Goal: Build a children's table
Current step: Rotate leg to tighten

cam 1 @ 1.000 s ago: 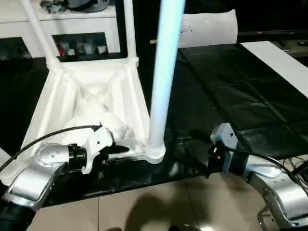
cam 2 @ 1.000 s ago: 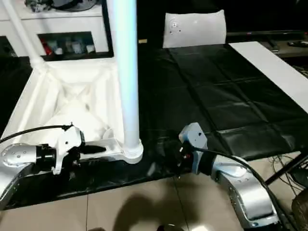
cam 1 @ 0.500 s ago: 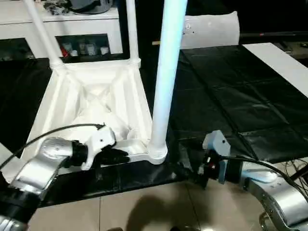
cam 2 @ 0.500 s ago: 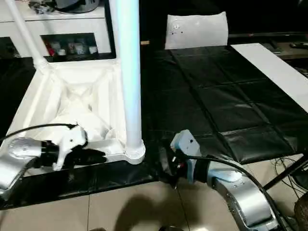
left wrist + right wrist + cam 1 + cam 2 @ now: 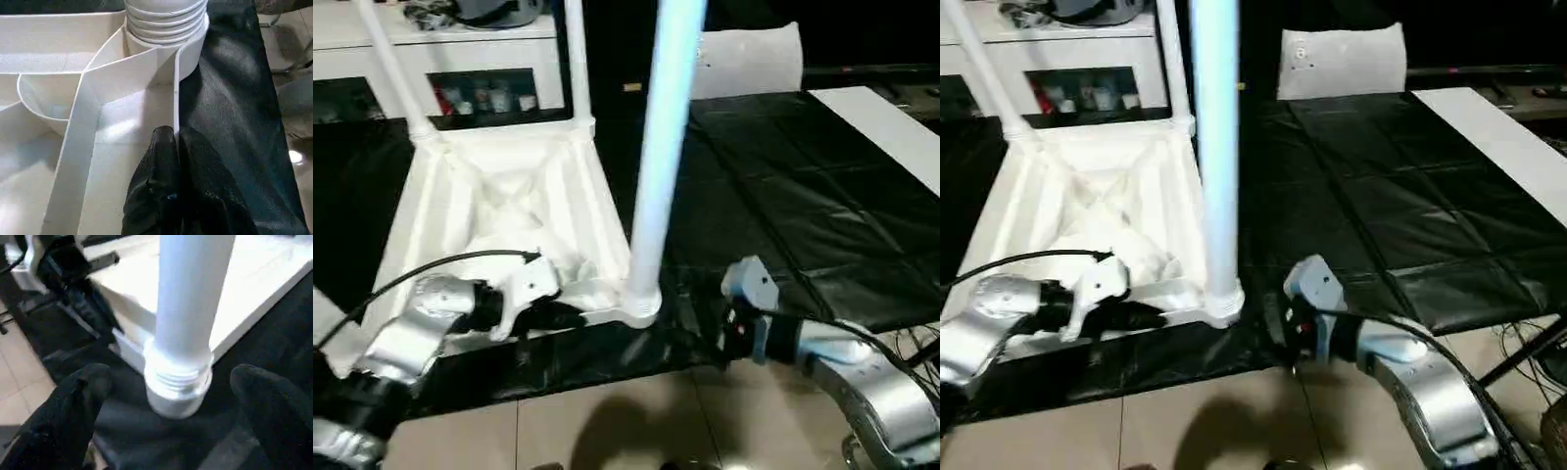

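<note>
The table top (image 5: 509,206) is lying upside down on the black-covered desk (image 5: 783,196), with four legs standing in its corner sockets. The left gripper (image 5: 173,147) is pinching the top's near rim beside the nearest leg (image 5: 656,176). The right gripper (image 5: 171,396) is spread wide, facing that leg's threaded base but still short of it. The near-left leg is partly out of view

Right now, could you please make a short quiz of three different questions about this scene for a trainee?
1. True or false: the left gripper is shut on the table top's rim.
2. Are the right gripper's fingers open or shut?
3. How many legs stand in the upturned table top: A one, B three, C four?

Key: 1 true; 2 open, facing the near leg; 3 C.
</note>
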{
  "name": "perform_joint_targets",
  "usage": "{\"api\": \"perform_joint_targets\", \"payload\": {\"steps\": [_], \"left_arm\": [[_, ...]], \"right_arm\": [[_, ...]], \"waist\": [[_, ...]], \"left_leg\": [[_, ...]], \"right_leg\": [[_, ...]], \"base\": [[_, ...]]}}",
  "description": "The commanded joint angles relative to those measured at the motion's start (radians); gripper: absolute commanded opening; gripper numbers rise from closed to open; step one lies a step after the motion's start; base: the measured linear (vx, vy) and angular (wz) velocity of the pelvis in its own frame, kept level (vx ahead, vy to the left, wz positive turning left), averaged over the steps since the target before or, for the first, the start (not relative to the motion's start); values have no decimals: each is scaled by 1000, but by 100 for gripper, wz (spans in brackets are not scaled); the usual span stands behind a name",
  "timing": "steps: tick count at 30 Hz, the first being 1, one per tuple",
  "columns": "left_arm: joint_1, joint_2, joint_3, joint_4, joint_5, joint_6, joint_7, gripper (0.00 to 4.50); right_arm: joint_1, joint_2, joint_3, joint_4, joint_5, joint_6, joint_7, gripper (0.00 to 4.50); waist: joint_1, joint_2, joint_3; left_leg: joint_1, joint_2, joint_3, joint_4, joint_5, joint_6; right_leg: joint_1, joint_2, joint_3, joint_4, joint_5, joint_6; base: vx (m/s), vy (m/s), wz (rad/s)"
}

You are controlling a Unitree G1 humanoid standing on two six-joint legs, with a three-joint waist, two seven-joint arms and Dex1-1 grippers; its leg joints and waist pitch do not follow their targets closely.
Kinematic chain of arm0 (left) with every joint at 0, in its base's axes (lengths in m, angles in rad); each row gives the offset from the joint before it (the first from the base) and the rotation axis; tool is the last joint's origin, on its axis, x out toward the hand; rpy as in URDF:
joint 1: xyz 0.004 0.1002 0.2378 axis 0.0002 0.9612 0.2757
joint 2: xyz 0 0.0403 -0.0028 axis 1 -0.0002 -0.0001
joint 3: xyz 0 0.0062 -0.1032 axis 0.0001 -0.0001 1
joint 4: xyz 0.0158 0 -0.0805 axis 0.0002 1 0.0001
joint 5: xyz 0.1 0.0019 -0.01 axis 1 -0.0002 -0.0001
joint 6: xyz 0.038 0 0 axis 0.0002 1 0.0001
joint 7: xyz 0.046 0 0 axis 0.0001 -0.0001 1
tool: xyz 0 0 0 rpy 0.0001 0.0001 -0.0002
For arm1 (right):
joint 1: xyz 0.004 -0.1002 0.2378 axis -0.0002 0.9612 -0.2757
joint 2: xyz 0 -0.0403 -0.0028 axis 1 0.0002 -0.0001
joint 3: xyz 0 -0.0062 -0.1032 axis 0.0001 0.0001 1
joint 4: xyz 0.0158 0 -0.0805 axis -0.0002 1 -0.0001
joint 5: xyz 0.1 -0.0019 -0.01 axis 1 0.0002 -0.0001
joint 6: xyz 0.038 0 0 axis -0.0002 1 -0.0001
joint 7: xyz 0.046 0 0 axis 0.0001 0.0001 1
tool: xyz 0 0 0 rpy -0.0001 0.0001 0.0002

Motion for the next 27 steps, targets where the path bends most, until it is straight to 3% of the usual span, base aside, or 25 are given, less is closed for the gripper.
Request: {"api": "perform_joint_targets", "payload": {"steps": [1, 2, 4, 7, 11, 20, 26, 27], "left_arm": [[-19, -23, -22, -13, -14, -24, -17, 2], [-26, -36, -29, -15, -20, -28, -29, 2], [-34, -47, -38, -11, -19, -38, -37, 2], [-70, -77, -67, 28, -4, -92, -68, 2], [-131, -100, -95, 136, 56, -216, -104, 2], [-201, -113, -57, 286, 86, -411, -67, 2], [-174, -129, 9, 232, -20, -162, -85, 2], [-171, -129, 9, 229, -24, -163, -90, 43]], "right_arm": [[-14, 1, -22, 18, -7, -10, -12, 450], [-24, 1, -23, 28, -9, -14, -10, 450], [-34, 0, -22, 39, -9, -17, -6, 450], [-78, -6, -22, 85, -14, -41, 12, 450], [-93, -23, -19, 92, -7, -47, 50, 450], [-58, -30, -1, 61, 2, -37, 61, 450], [-40, -38, -5, 46, 13, -25, 75, 450], [-39, -39, -6, 47, 13, -25, 75, 450]], "waist": [[-3, 9, -53], [-2, 4, -54], [0, 7, -58], [4, -1, -58], [27, -1, -61], [42, -1, -59], [39, -8, -54], [40, -6, -54]], "left_leg": [[8, 45, -23, -71, -261, 41], [4, 48, -25, -73, -251, 42], [0, 52, -26, -75, -225, 48], [-1, 47, -20, -72, -192, 63], [-3, 54, -18, -74, -143, 71], [-3, 55, -17, -77, -159, 56], [-1, 55, -15, -78, -174, 48], [-2, 52, -15, -77, -170, 52]], "right_leg": [[37, -98, 57, -105, -548, 8], [40, -98, 59, -101, -528, 5], [43, -100, 65, -91, -470, -17], [42, -99, 69, -88, -452, -26], [45, -102, 73, -80, -410, -27], [45, -104, 73, -81, -411, -26], [44, -108, 71, -86, -458, -23], [45, -107, 71, -88, -468, -18]], "base": [[0, 0, 0], [0, 0, 0], [0, 0, 0], [0, 0, 0], [0, 0, 0], [0, 0, 0], [0, 0, 0], [0, 0, 0]]}}
